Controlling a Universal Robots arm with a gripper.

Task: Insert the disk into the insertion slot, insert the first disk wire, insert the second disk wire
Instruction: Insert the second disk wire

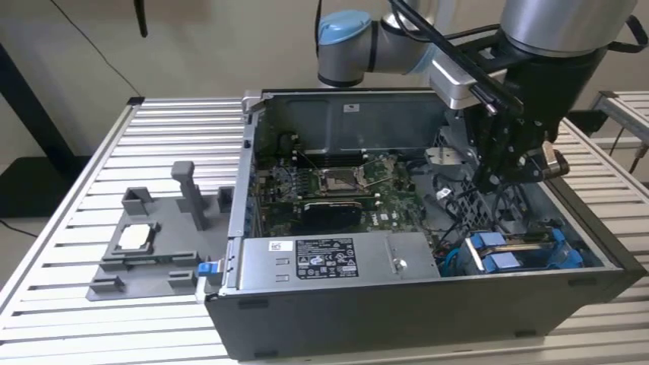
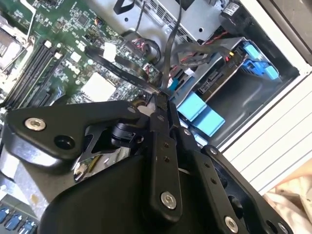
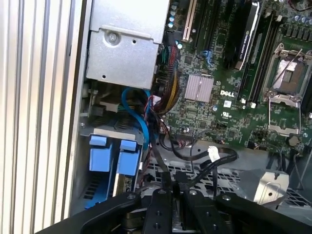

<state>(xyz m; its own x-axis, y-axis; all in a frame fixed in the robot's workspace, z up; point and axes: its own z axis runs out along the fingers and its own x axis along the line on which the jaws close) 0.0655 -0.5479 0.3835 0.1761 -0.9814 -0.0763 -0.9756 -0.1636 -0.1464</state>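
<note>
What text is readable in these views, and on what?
Little here can be quoted.
White sticker on the silver power-supply box in the exterior view: black print, too small to read.
White maker's mark on the green circuit board, beside the heatsink, in the first wrist view: a logo, "DELL".
Small white stickers next to that mark: too small to read.

The robot's arm (image 1: 552, 23) is thick and silver, with a blue cap (image 1: 343, 29) on one joint. It bends over and points its wrist straight down. The black gripper (image 1: 504, 171) hangs at the end, tips down. In both wrist views the gripper (image 2: 161, 100) (image 3: 175, 187) has its two long fingers (image 2: 163, 146) pressed close together. Between the tips they pinch a thin black wire (image 2: 169, 53), which runs on past the fingertips.
</note>
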